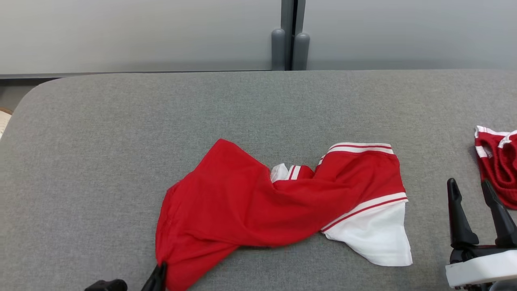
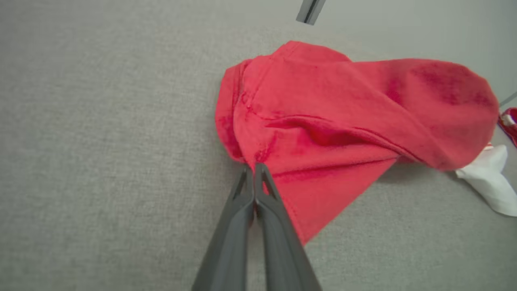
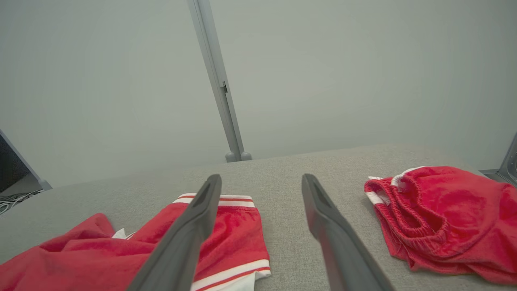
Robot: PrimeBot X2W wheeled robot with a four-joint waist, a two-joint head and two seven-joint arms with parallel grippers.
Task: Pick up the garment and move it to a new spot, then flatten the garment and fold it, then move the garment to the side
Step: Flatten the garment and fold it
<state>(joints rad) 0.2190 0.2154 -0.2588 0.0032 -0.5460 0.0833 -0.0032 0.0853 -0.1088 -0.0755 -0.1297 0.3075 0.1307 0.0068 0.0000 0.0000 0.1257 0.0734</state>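
Crumpled red-and-white fabric garment (image 1: pixel 242 202) lay mid grey felt desk (image 1: pixel 101 141); bare desk left of and beyond it. Left gripper (image 2: pixel 253 169) pinched garment's near-left corner. Right gripper (image 1: pixel 468 182) spread, right of garment, apart.

A grey fabric-covered table (image 1: pixel 121 133) is seen, on which a twisted red and white garment (image 1: pixel 250 202) is laid near the middle and a second red garment (image 1: pixel 499 169) is bunched at the right edge.

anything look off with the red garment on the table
The red garment lies twisted through its middle, not flat, with a white panel poking out on the right. The left gripper has jaws shut on its near corner.
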